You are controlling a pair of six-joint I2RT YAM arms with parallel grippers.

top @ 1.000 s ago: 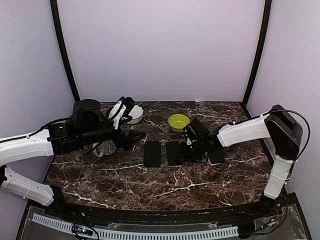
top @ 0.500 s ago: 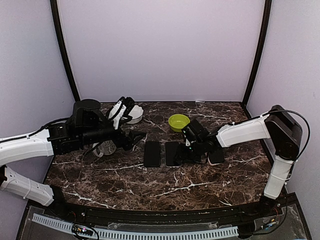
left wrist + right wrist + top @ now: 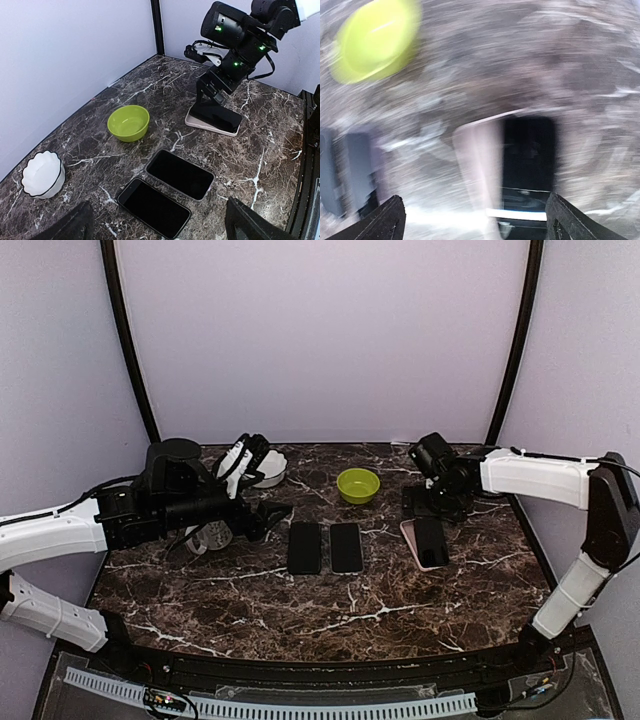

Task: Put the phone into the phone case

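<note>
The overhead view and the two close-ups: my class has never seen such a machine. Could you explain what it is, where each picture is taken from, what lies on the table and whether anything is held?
This is a robot with two arms bolted at the near edge of a marble table. The wide picture comes from a fixed camera above and behind the arms. The other two come from a small camera on each wrist, looking past that arm's own fingers.

On the table are a green bowl, a white bowl, a left black slab and a right black slab, both phone-shaped, and a black phone lying on a pinkish case, apparently not squarely seated.

The left hand hovers open beside the slabs. The right hand is open above the case's far end. Neither holds anything.
</note>
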